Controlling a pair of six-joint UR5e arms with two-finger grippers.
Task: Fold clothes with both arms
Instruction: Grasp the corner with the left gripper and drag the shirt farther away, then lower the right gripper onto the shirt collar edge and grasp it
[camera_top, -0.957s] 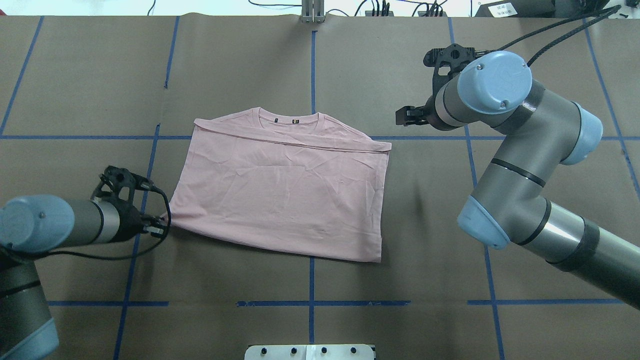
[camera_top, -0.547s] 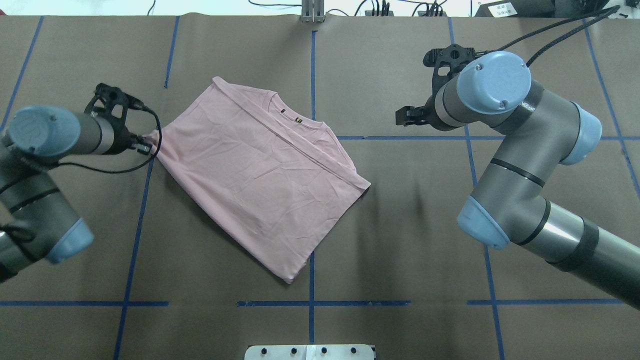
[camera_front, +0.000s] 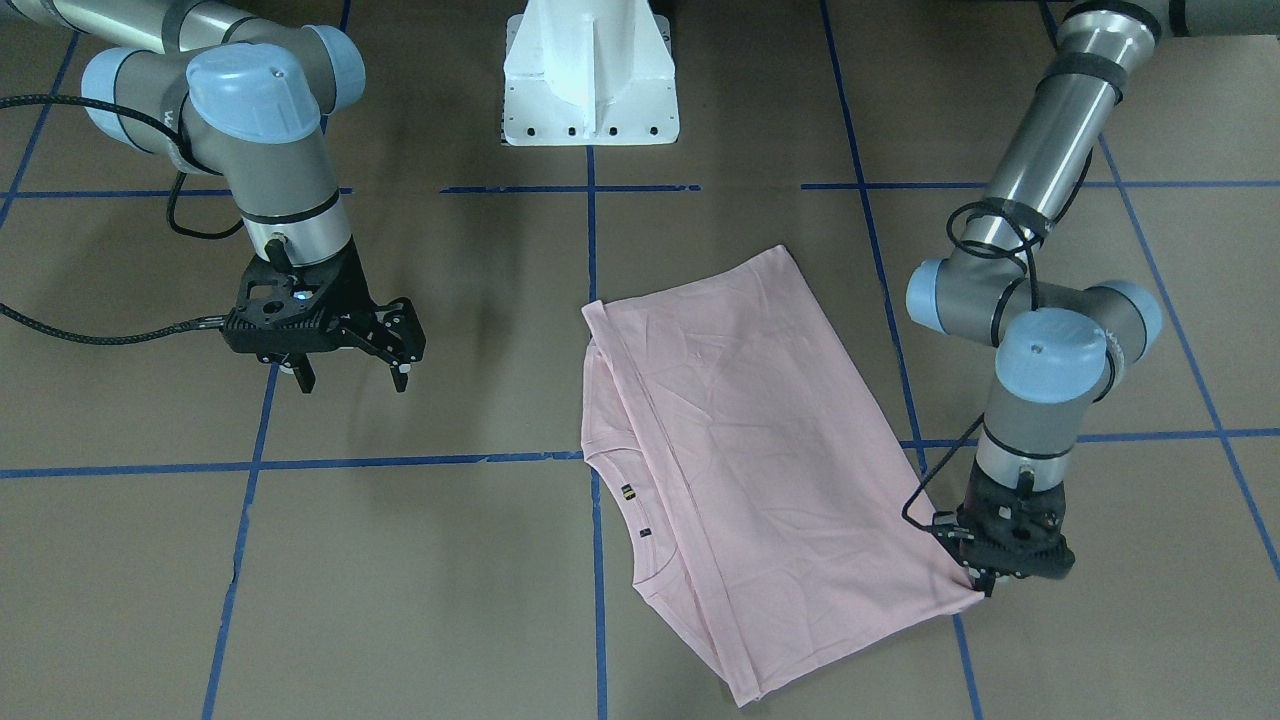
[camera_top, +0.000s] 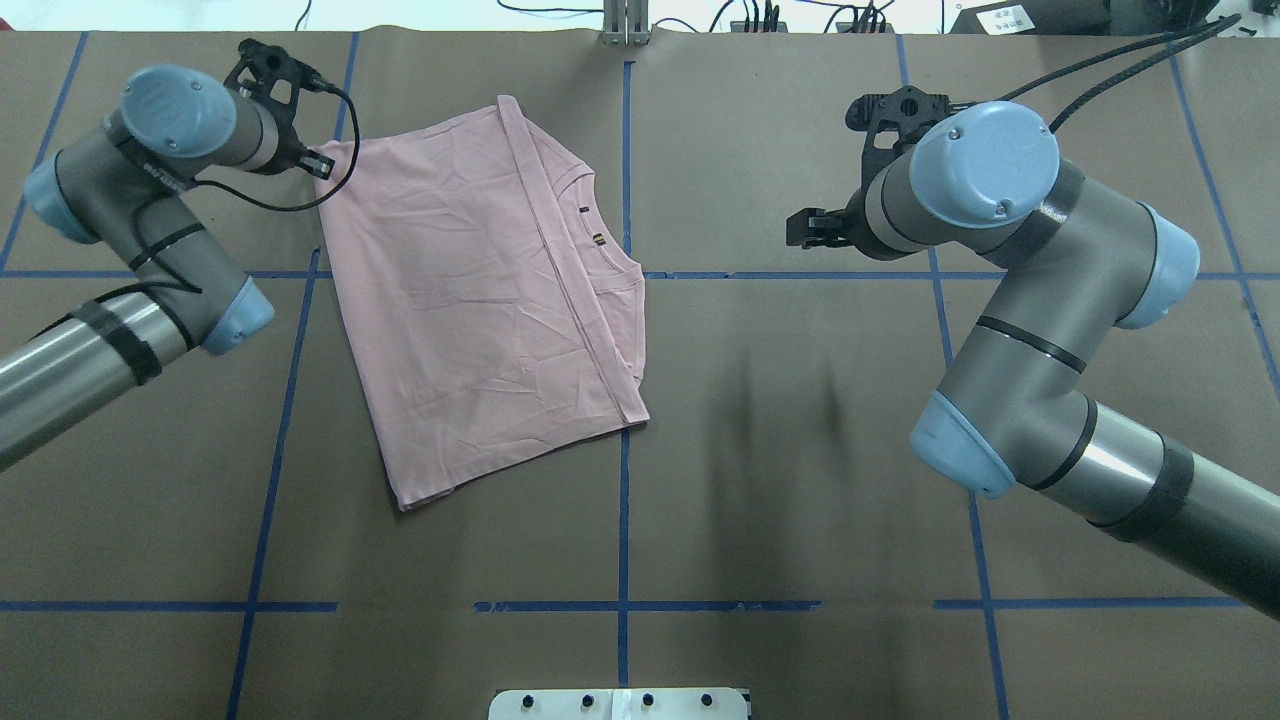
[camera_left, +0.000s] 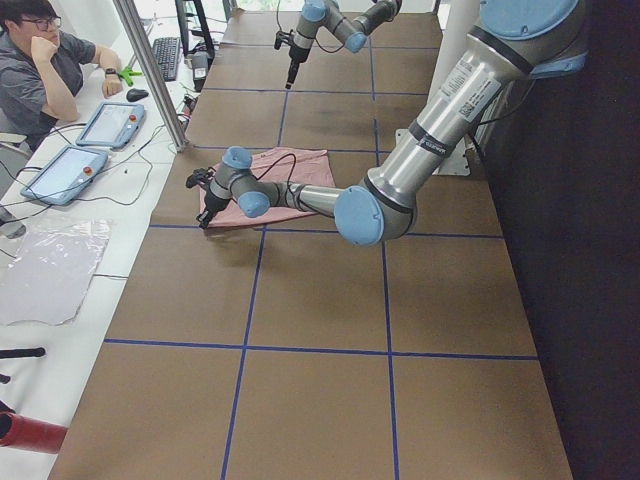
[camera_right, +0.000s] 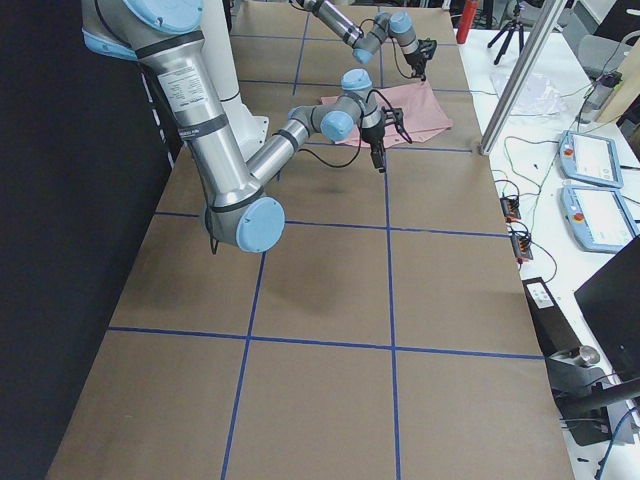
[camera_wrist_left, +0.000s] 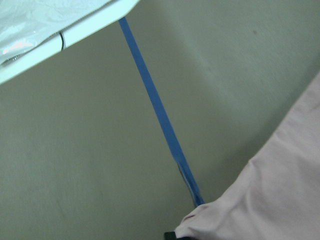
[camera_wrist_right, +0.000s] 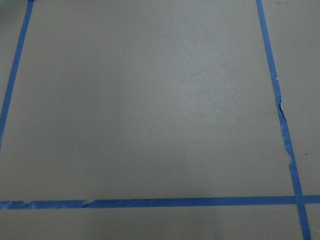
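At T-shirt (camera_top: 480, 300) corner, left gripper (camera_front: 984, 588) pinching

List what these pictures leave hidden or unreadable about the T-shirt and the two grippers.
1. T-shirt underside: flat against the table in every view.
2. Neck label text: too small in the front and overhead views.
3. Left gripper: its tips are cut off by the left wrist view's bottom edge.
4. Right gripper: absent from its own wrist view, which shows only table.
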